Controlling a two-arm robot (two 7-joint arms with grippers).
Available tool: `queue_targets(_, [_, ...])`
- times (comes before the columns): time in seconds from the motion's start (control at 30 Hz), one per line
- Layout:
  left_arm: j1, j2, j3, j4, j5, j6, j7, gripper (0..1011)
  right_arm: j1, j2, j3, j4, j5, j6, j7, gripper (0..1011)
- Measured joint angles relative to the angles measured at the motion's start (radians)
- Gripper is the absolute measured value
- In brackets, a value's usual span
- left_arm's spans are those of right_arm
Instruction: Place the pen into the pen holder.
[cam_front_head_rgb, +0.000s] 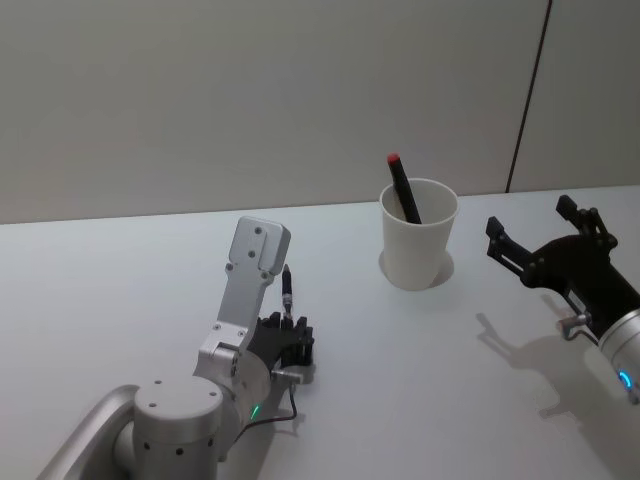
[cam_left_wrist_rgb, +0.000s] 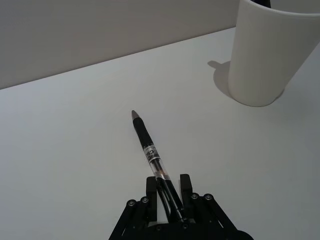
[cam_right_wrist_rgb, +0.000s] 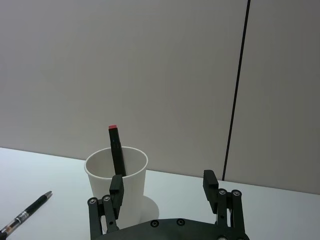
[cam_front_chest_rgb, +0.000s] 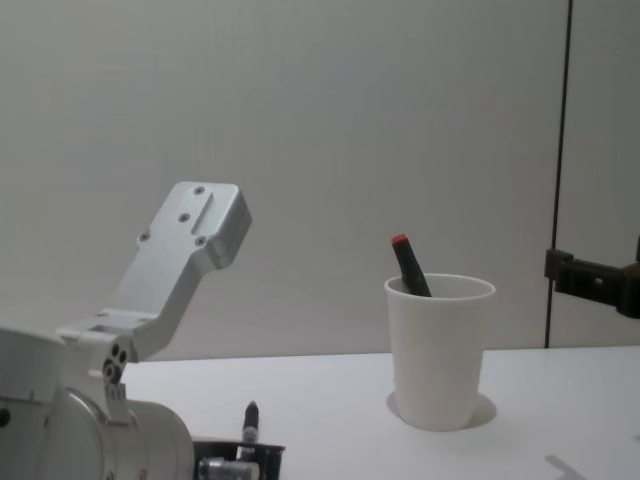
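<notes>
Count: two pens, one cup, two grippers.

Pen 1: black pen with a clear mid-section (cam_left_wrist_rgb: 147, 145), low on the white table (cam_front_head_rgb: 150, 270), left of centre in the head view. Its tip points toward the far wall. The left gripper (cam_left_wrist_rgb: 168, 184) is around its rear end, jaws still closing on the barrel. In the head view this gripper (cam_front_head_rgb: 290, 338) sits lower centre-left, and the silver arm comes in from the bottom-left corner.

Pen 2: black pen with a red end (cam_front_head_rgb: 403, 188). It stands tilted inside the cup, red end up and clear of the rim, leaning on the rim's left side.

Pen holder: plain white tapered paper cup (cam_front_head_rgb: 418, 250), upright, right of centre in the head view. It is close to the table's far edge, where the grey wall (cam_front_head_rgb: 250, 90) begins.

Right gripper (cam_front_head_rgb: 530, 222): at the right edge of the head view, jaws spread wide and holding nothing. It is off the table surface, apart from the cup, and faces it.

Open room: bare table lies between pen 1's tip and the cup, and between the cup and the right gripper. Bare table also runs from the cup forward to the bottom of the head view.
</notes>
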Motion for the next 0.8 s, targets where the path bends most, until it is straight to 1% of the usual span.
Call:
queue_targets(0.1, [0.0,0.0,0.0,0.0,0.0,0.0,0.0,244,0.0,0.0,0.0,0.0,0.0,0.0,0.0,1002])
queue_targets(0.13, [0.0,0.0,0.0,0.0,0.0,0.0,0.0,196,0.0,0.0,0.0,0.0,0.0,0.0,0.0,1002])
queue_targets(0.2, [0.0,0.0,0.0,0.0,0.0,0.0,0.0,165,0.0,0.0,0.0,0.0,0.0,0.0,0.0,1002])
queue_targets(0.63, [0.0,0.0,0.0,0.0,0.001,0.0,0.0,160,0.0,0.0,0.0,0.0,0.0,0.0,0.0,1002])
queue_targets(0.8, [0.002,0.001,-0.001,-0.001,0.004,-0.009,-0.003,161,0.0,0.0,0.0,0.0,0.0,0.0,0.0,1002])
